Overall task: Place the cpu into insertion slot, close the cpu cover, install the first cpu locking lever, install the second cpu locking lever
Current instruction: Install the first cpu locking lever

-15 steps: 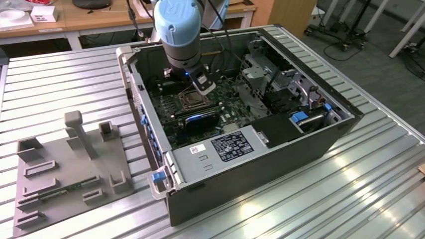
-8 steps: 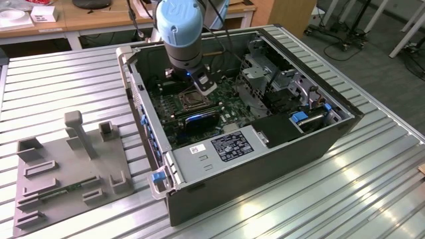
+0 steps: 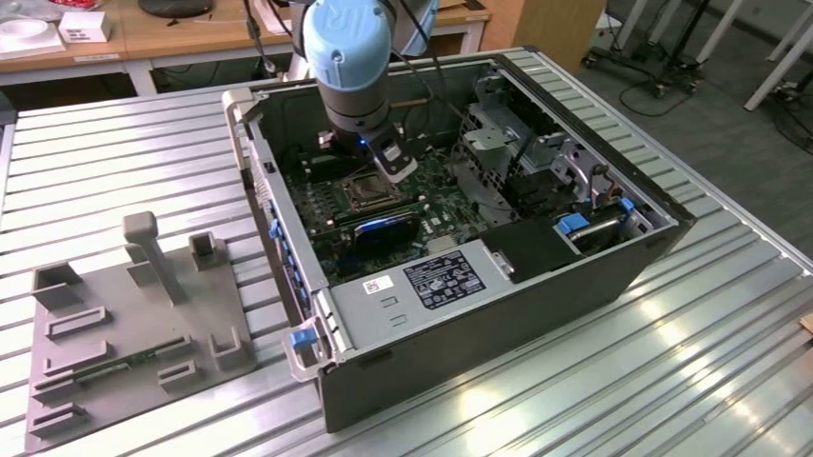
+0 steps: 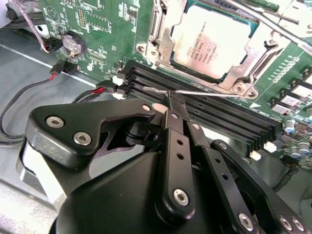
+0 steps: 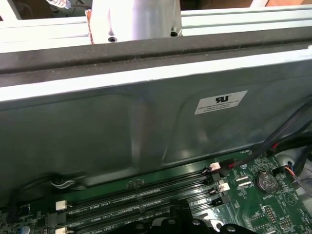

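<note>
An open computer case (image 3: pixel 534 286) lies on the slatted metal table (image 3: pixel 114 162). Inside, the green motherboard (image 4: pixel 102 24) carries the cpu (image 4: pixel 209 41), seated in the insertion slot (image 4: pixel 243 87) with the cpu cover (image 4: pixel 163 34) closed around it. The gripper (image 4: pixel 175 105) is clenched on a thin locking lever (image 4: pixel 204 92) above the black memory slots (image 4: pixel 229 117), beside the slot's edge.

- A robotics lab or test workshop, to judge by the bench set-up
- An opened computer case (image 3: pixel 508 238) lies on a ribbed aluminium table (image 3: pixel 711 371), its green motherboard (image 4: pixel 97 29) laid bare
- A grey fixture plate (image 3: pixel 128 324) with printed holders sits near the table's edge, on the exterior view's left
- A pale blue robot arm (image 3: pixel 349 57) reaches down into the case
- Behind stand wooden desks (image 3: pixel 178 43) with small boxes; wheeled stands (image 3: pixel 661 67) rest on a grey carpeted floor
</note>
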Tool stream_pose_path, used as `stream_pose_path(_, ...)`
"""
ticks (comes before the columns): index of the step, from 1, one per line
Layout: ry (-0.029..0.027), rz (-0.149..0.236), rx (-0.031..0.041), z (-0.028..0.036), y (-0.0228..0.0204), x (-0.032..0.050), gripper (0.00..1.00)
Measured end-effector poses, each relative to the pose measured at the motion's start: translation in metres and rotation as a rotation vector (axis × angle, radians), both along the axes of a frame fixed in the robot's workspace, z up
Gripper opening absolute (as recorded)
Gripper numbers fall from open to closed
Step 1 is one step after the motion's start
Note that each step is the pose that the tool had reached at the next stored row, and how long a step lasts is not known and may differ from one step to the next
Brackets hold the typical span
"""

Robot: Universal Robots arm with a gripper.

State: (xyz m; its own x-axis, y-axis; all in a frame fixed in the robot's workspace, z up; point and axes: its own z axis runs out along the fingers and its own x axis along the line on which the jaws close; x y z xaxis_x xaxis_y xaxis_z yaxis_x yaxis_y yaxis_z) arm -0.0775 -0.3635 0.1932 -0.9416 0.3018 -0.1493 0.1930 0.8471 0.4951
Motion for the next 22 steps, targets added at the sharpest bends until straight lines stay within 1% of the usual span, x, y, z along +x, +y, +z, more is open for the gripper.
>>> stream_pose_path(4,-0.0002,-0.003,-0.0004,-0.0005,0.0004,0.0005,0.11)
stream_pose_path(7,-0.0001,-0.006,-0.004,-0.0005,0.0009,0.0007,0.11)
stream_pose_path(11,-0.0001,-0.01,-0.0124,-0.0006,0.0019,0.0013,0.11)
stream_pose_path(14,-0.0002,-0.012,-0.0218,-0.0006,0.0026,0.0017,0.11)
stream_pose_path(16,-0.0001,-0.013,-0.0267,-0.0007,0.0031,0.0019,0.11)
stream_pose_path(19,-0.0001,-0.014,-0.0326,-0.001,0.0043,0.0021,0.11)
stream_pose_path(22,-0.0002,-0.014,-0.036,-0.0015,0.0059,0.0022,0.11)
